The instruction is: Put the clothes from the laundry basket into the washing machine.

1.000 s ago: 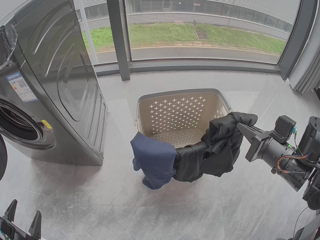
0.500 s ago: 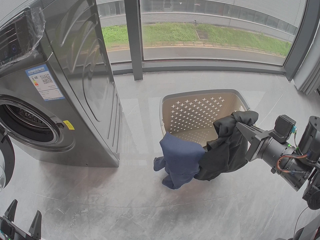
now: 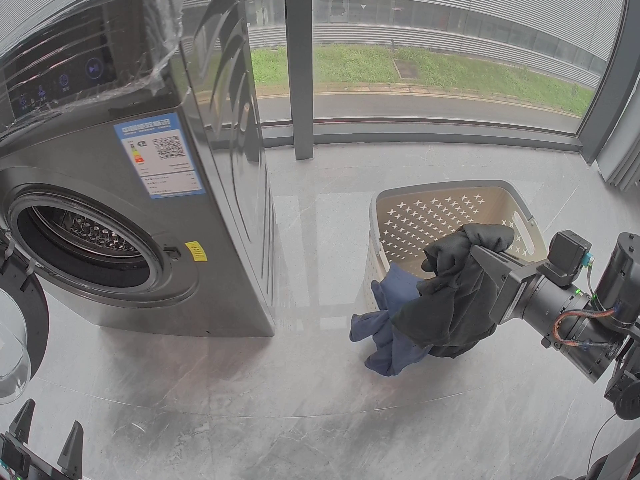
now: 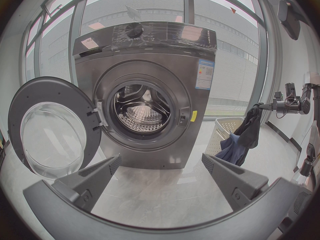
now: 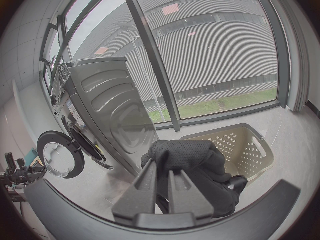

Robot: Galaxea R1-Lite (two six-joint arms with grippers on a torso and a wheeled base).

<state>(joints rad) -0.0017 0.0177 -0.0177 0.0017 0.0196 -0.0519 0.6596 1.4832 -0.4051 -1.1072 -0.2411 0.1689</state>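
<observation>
You have before you:

- Washing machine: one, grey, front-loading, on your left. Its round door is swung wide open, and the drum is exposed.
- Laundry basket: one, beige, with star-punched walls. It stands on the floor to the right of the machine, near the window.
- Garments: two, one black garment and one blue garment.
- Grippers: two.

Your right gripper is closed on a bunched fold at the top of the black garment, with cloth pinched between its fingers. The gripper is held above the basket's near rim. The rest of the black garment hangs down from it over the front of the basket.

The blue garment hangs just below and to the left of the black one, touching it, down the basket's outer wall toward the floor. You cannot tell whether it is caught up in the black cloth or rests on the rim.

Your left gripper is low and near you, well apart from both garments. Its fingers are spread wide with nothing between them, and it faces the open drum.
</observation>
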